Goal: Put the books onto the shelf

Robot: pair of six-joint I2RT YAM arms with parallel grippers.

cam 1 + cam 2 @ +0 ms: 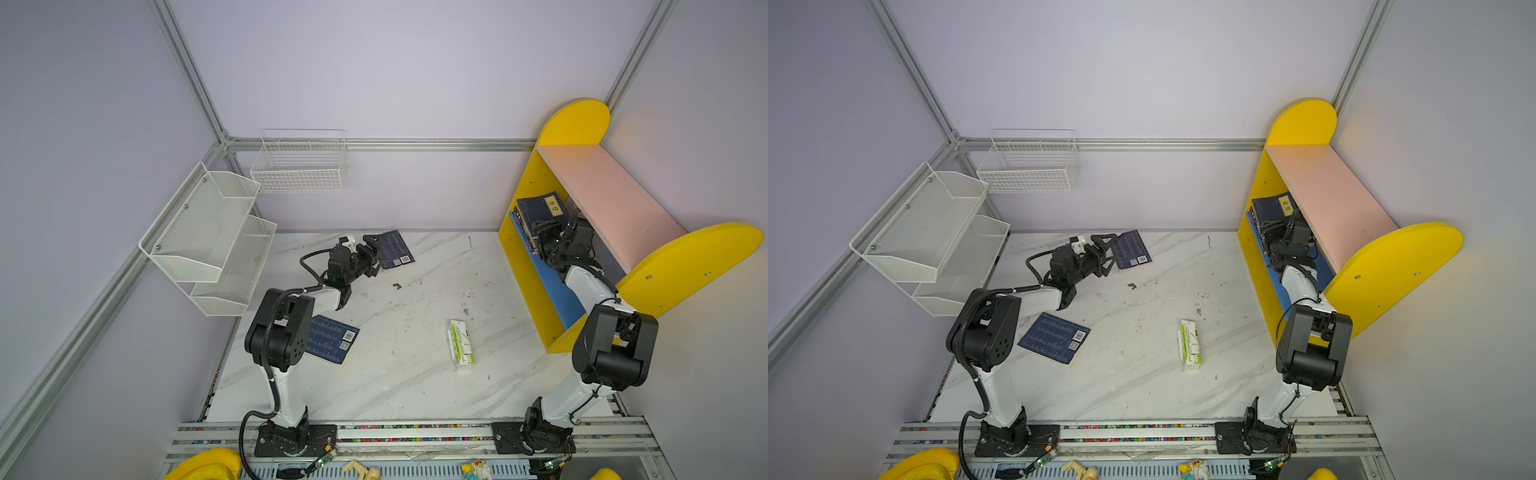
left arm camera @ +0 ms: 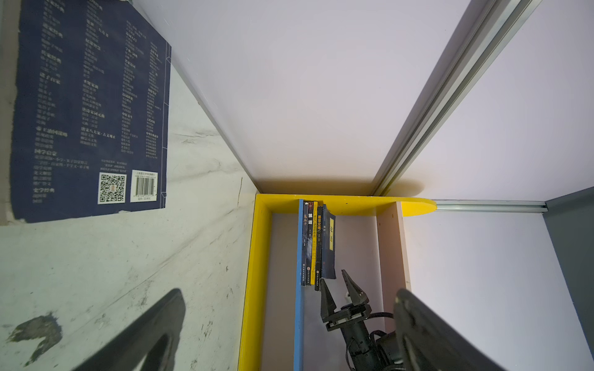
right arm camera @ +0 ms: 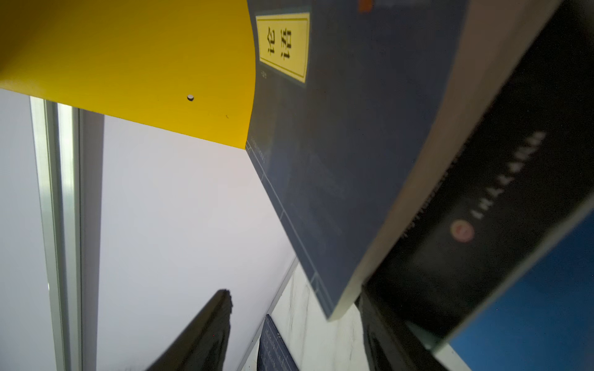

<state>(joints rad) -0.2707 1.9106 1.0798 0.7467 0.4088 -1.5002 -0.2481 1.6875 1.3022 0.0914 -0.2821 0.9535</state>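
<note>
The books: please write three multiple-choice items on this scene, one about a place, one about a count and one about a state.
1. Where are the shelved books?
A. On the pink upper board
B. On the blue lower board
C. In the wire basket

2. How many navy books lie on the table?
A. None
B. Four
C. Two

3. How is the left gripper?
A. Open and empty
B. Shut on a book
C. Shut on a carton

Key: 1 B, they rest on that board against the far yellow end panel. 2 C, one lies by the left gripper and one beside the left arm. 3 A, its jaws stand wide apart with nothing between them.
</note>
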